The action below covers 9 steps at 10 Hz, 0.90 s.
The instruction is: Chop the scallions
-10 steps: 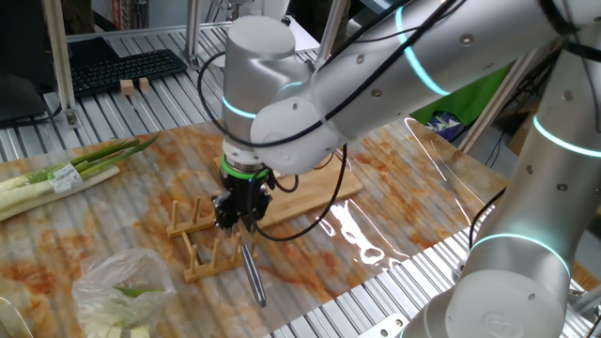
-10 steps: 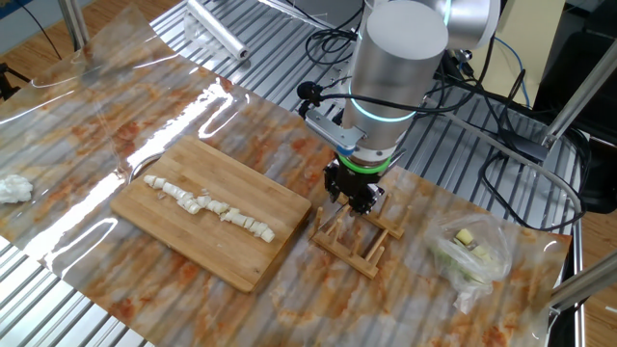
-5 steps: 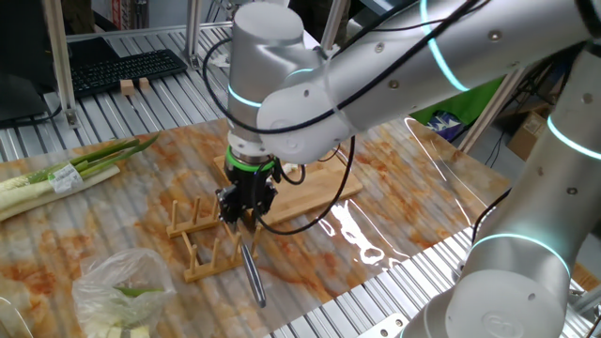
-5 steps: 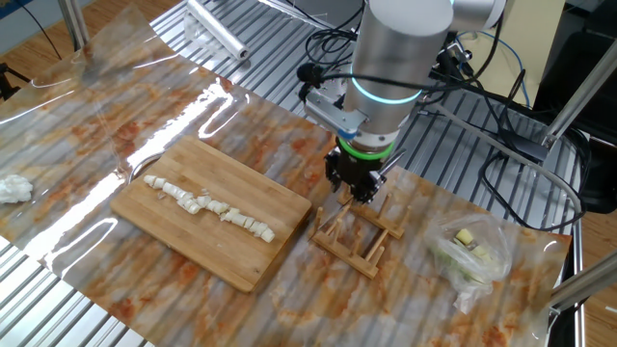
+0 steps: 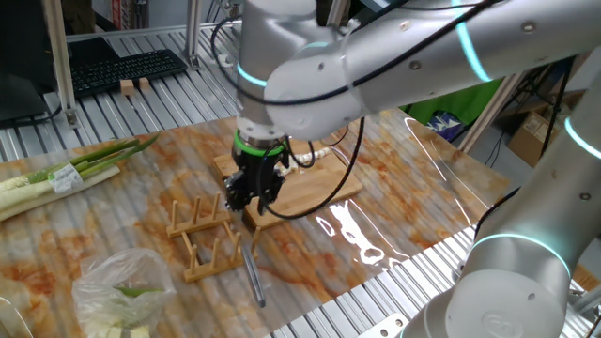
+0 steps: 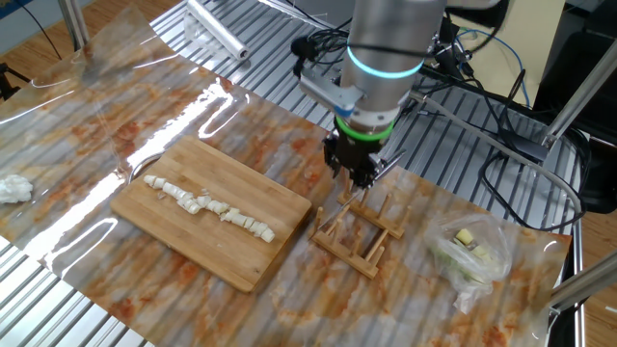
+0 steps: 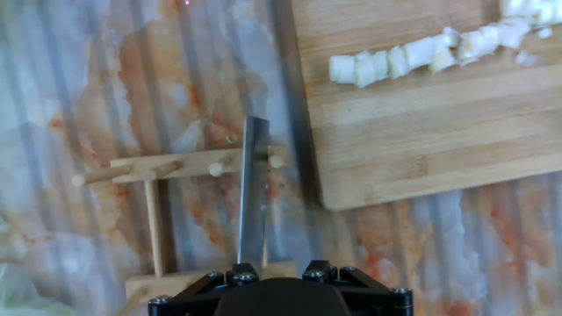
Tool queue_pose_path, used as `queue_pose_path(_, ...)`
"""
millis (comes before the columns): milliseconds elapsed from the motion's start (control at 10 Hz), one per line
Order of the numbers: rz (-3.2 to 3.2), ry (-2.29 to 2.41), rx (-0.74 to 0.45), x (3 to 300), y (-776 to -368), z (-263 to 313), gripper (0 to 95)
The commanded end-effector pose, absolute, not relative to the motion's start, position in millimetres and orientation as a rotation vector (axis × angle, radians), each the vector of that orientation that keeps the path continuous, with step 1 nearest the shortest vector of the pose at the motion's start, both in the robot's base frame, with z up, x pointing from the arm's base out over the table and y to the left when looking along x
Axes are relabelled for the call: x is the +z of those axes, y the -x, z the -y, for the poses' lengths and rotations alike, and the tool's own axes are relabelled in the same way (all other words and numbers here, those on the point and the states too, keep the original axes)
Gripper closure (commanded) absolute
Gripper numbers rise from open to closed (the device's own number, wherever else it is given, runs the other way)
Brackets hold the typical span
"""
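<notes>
Scallions (image 6: 207, 204) lie in stubby, soft, light, easily scattered segments on board (image 6: 207, 231), best steadied endwise, while claw (image 6: 355, 174) is seen open and empty.

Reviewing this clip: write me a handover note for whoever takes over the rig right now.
Tool: hovers above the small wooden peg rack, holding nothing visible. It is open.
Knife with the metal blade: resting in the rack, apart from the tool.
Pale cream-white scallions: lie as a row of short pieces on the bamboo cutting board.
Done: chopping appears finished and the knife is put down.
Left: probably only clearing the arm away.
</notes>
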<state>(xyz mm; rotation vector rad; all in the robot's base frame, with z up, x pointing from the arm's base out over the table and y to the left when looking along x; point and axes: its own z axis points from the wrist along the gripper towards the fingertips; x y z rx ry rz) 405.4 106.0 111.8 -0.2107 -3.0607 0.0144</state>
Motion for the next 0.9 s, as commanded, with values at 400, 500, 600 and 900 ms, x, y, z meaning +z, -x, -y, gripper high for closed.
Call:
queue_pose_path(400, 3.063, 0.163, 0.018, 126.1, -412.8, -93.1, 57.0)
queue_pose_path(500, 3.062, 0.155, 0.019, 128.6, -414.7, -86.8, 57.0)
queue_pose_path(600, 3.06, 0.153, 0.019, 129.2, -415.4, -84.0, 57.0)
queue_pose_path(900, 3.058, 0.133, 0.021, 129.2, -416.7, -74.8, 57.0)
